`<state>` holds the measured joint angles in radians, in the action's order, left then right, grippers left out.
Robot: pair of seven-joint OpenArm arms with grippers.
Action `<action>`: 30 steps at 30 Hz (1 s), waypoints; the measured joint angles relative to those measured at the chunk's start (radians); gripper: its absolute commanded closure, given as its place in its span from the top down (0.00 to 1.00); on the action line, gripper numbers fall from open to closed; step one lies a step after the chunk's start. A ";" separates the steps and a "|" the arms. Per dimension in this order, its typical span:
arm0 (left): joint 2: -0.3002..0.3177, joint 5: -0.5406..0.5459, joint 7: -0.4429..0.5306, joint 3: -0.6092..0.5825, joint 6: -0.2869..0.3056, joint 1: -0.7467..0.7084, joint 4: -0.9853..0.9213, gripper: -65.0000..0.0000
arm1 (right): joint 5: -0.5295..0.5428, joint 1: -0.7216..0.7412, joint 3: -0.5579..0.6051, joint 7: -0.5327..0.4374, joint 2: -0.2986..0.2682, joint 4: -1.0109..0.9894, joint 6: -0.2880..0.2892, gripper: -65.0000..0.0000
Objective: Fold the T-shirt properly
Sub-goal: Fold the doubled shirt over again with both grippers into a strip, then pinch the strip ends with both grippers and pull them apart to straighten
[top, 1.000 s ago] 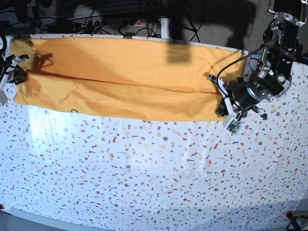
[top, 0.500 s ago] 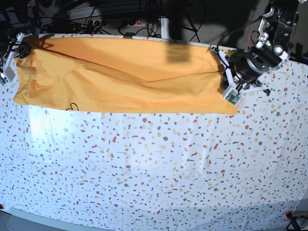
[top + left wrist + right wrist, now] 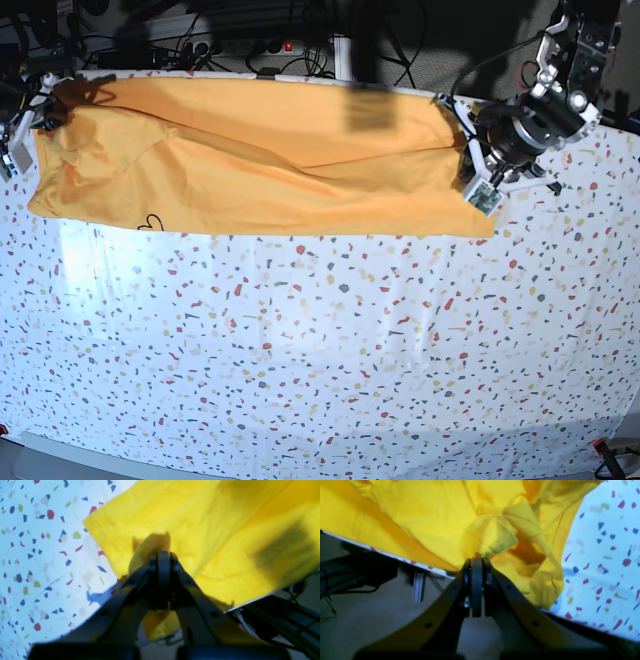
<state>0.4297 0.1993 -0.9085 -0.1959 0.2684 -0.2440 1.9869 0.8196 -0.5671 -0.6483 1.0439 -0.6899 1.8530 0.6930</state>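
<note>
Orange-yellow T-shirt (image 3: 250, 165) stretched along far tabletop (image 3: 330, 350) edge, each end pinched in a fully closed gripper, left (image 3: 462, 128) and right (image 3: 40, 110), presumably keeping cloth taut for folding.

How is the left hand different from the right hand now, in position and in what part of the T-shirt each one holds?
The left hand pinches a flat, smooth corner of the T-shirt at the base view's right end; the right hand pinches a bunched, wrinkled part at the left end. Near the left hand the cloth lies in clean layers; near the right hand it crumples. Both hands are shut on fabric at the table's far edge.
</note>
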 measured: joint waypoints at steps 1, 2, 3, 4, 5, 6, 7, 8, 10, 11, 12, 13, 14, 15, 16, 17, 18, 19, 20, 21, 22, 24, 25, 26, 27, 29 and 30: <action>0.000 0.000 0.000 0.000 0.000 -0.002 0.000 0.00 | 0.000 0.022 0.000 -0.011 0.006 0.000 0.000 0.00; 0.000 0.000 -0.004 0.000 0.000 -0.003 0.000 0.02 | 0.000 0.046 0.000 -0.023 0.013 0.000 0.000 0.00; 0.000 0.000 -0.005 0.000 0.000 -0.003 0.000 0.06 | 0.000 0.073 0.000 -0.034 0.021 0.000 0.000 0.00; 0.000 0.000 -0.003 0.000 0.000 -0.005 0.000 0.10 | 0.001 0.100 0.000 -0.042 0.029 0.000 0.000 0.00; 0.000 0.000 -0.004 0.000 0.000 -0.006 0.000 0.12 | 0.002 0.123 0.001 -0.043 0.033 -0.001 0.000 0.00; 0.000 0.000 -0.004 0.000 0.000 -0.008 0.000 0.13 | 0.002 0.150 0.003 -0.040 0.034 -0.008 0.000 0.00; 0.000 0.000 -0.004 0.000 0.000 -0.011 0.000 0.14 | 0.000 0.172 0.009 -0.041 0.033 -0.019 0.000 0.00; 0.000 -0.010 -0.004 0.000 0.000 -0.011 0.000 0.14 | -0.006 0.194 0.016 -0.041 0.033 -0.031 0.000 0.00; 0.000 -0.027 -0.003 0.000 0.000 -0.011 0.000 0.14 | -0.016 0.227 0.036 -0.041 0.033 -0.058 0.000 0.00; 0.000 -0.045 0.000 0.000 0.000 -0.011 -0.001 0.14 | -0.014 0.238 0.047 -0.035 0.034 -0.071 0.000 0.00; 0.000 -0.045 0.001 0.000 0.000 -0.011 -0.001 0.14 | -0.014 0.247 0.060 -0.032 0.033 -0.083 0.000 0.00; 0.000 -0.047 0.001 0.000 0.000 -0.011 -0.001 0.14 | -0.015 0.251 0.073 -0.034 0.033 -0.097 0.000 0.00; 0.000 -0.051 0.002 0.000 0.000 -0.011 -0.001 0.14 | -0.015 0.252 0.087 -0.034 0.033 -0.110 0.000 0.00; 0.000 -0.051 0.002 0.000 0.000 -0.011 -0.001 0.14 | -0.016 0.251 0.102 -0.033 0.034 -0.121 0.000 0.00; 0.000 -0.052 0.004 0.000 0.000 -0.011 -0.001 0.14 | -0.016 0.251 0.116 -0.032 0.034 -0.132 0.000 0.00; 0.000 -0.052 0.004 0.000 0.000 -0.011 -0.001 0.14 | -0.017 0.251 0.129 -0.030 0.034 -0.140 0.000 0.00; 0.000 -0.051 0.004 0.000 0.000 -0.011 -0.001 0.14 | -0.018 0.251 0.140 -0.028 0.034 -0.145 0.000 0.00; 0.000 -0.052 0.004 0.000 0.000 -0.011 -0.001 0.14 | -0.018 0.251 0.148 -0.024 0.034 -0.146 0.000 0.00; 0.000 -0.052 0.004 0.000 0.000 -0.011 -0.001 0.14 | -0.017 0.251 0.153 -0.026 0.034 -0.145 0.000 0.00; 0.000 -0.052 0.004 0.000 0.000 -0.011 -0.001 0.14 | -0.017 0.251 0.153 -0.026 0.034 -0.145 0.000 0.10; 0.000 -0.052 0.004 0.000 0.000 -0.011 -0.001 0.16 | -0.018 0.251 0.153 -0.026 0.034 -0.145 0.000 0.24; 0.000 -0.052 0.004 0.000 0.000 -0.011 -0.001 0.20 | -0.071 0.251 0.153 -0.066 0.034 -0.145 0.001 0.46; 0.000 -0.052 0.004 0.000 0.000 -0.011 -0.001 0.23 | -0.113 0.251 0.153 -0.093 0.034 -0.145 0.001 0.54; 0.000 -0.052 0.004 0.000 0.000 -0.011 -0.001 0.25 | -0.161 0.251 0.153 -0.122 0.033 -0.145 0.001 0.60; 0.000 -0.052 0.005 0.000 0.000 -0.011 -0.001 0.27 | -0.203 0.252 0.153 -0.146 0.033 -0.145 0.001 0.61; 0.000 -0.053 0.004 0.000 0.000 -0.011 -0.001 0.27 | -0.253 0.260 0.153 -0.153 0.034 -0.145 0.001 0.61; 0.000 -0.052 0.004 0.000 0.000 -0.011 -0.001 0.27 | -0.278 0.266 0.153 -0.153 0.034 -0.145 0.001 0.61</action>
<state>0.4301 0.1471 -0.9043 -0.1959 0.2684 -0.2550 1.9862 0.5419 -0.3012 -0.4953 0.8906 -0.6556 1.7077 0.6937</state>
